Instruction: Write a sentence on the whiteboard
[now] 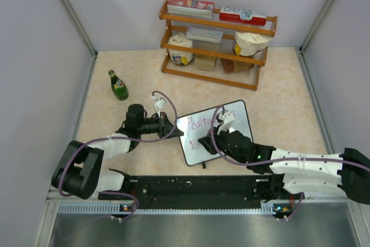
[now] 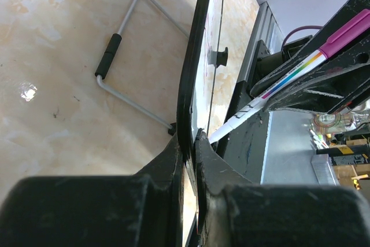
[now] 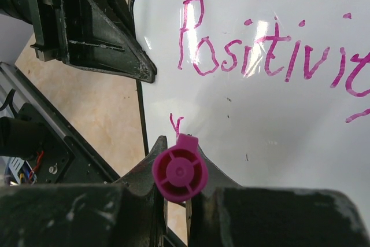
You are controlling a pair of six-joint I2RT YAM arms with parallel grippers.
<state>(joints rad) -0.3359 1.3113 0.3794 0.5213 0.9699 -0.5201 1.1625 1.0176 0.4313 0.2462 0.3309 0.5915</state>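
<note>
The whiteboard (image 1: pixel 237 124) stands tilted in the middle of the table. My left gripper (image 1: pixel 175 125) is shut on its left edge; in the left wrist view the jaws (image 2: pixel 191 143) pinch the black frame (image 2: pixel 199 56). My right gripper (image 1: pixel 207 143) is shut on a pink-capped marker (image 3: pixel 180 172), whose tip touches the board's lower left. The sentence (image 3: pixel 266 50) reads "Positivi" in pink on the top line, running out of view to the right. A small "y" stroke (image 3: pixel 176 122) begins a second line just above the marker. The marker (image 2: pixel 289 76) also shows beyond the board.
A wooden rack (image 1: pixel 217 44) with boxes and jars stands at the back. A green bottle (image 1: pixel 118 85) stands at the back left. The board's wire stand (image 2: pixel 124 39) rests on the table behind it. Grey walls close both sides, and a black rail (image 1: pixel 196 189) runs along the near edge.
</note>
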